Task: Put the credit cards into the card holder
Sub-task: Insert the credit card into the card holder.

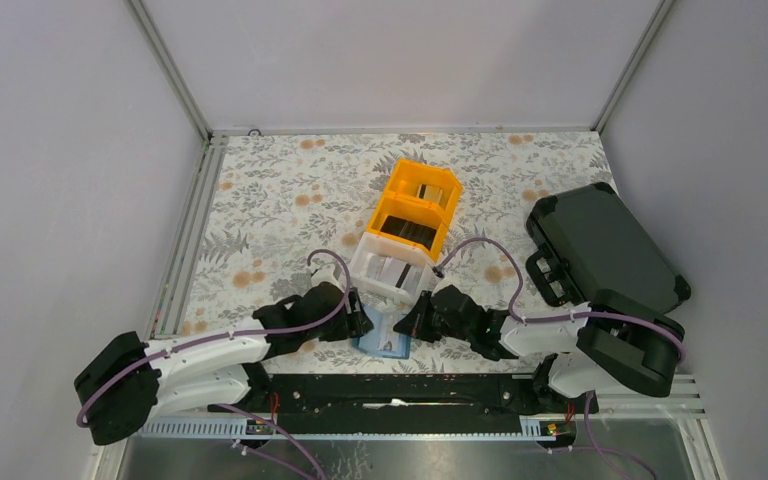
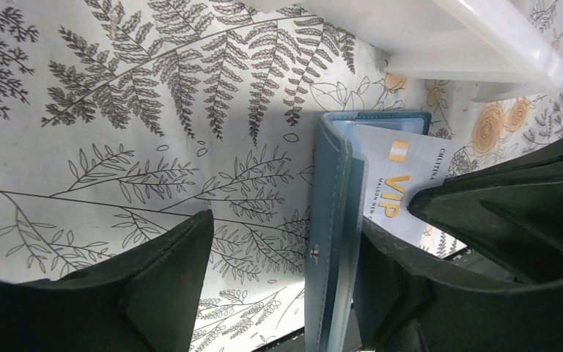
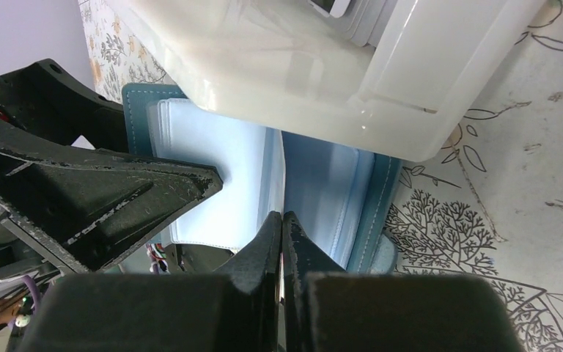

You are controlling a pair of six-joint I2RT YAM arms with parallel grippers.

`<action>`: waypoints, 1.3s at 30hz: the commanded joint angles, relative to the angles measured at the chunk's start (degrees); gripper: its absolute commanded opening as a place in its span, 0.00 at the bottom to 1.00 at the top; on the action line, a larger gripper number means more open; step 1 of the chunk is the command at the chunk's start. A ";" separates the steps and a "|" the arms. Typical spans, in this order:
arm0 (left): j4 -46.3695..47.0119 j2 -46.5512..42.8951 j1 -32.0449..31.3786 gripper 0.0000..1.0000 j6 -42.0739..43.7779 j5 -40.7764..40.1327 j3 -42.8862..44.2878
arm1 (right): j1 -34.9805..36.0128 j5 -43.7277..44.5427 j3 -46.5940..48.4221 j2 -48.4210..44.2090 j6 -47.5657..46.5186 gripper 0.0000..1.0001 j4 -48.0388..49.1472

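Partway through at best, judging by one card going in and more waiting. Lying open on the table [image 1: 260, 200], just in front of the white bin [image 1: 392, 268] and between the two claws: the blue card holder [image 1: 384, 338]. Half tucked into its inner pocket, as seen from the left wrist: a pale card [image 2: 399, 172] marked VIP, one end in against the fold, the other end lost under the other arm's black fingers. Left claw [image 2: 286, 235] spread apart, straddling the holder's raised cover without squeezing it, one finger just beside the cover's inner face; seemingly there to steady it, not to grip. Right claw [image 3: 282, 220] pressed together with only a thin pale sliver between the fingers, so most likely clamped on that card's edge and feeding it in, though not fully certain from this angle. No second card visible in the holder's pale pockets in the right wrist view. Left to do, then: seat this card fully, let go, and fetch the rest. Likely source: the pale edges of what seem to be further cards [image 3: 330, 6] at the top of the white bin, plus dark shapes in it and in the orange bin [image 1: 420, 195] behind, too small from above to name for sure.
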 commanded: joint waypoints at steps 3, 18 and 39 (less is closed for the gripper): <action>-9.62 1.57 0.07 0.67 2.28 -4.01 0.15 | 0.56 1.60 0.74 1.22 1.61 0.00 2.63; -11.06 -1.94 0.10 0.31 3.40 -4.20 -1.62 | 0.38 2.05 0.05 2.18 2.86 0.00 5.73; -9.74 -0.63 0.10 0.22 3.45 -3.50 -1.96 | -1.03 -2.24 0.99 5.22 2.35 0.00 11.76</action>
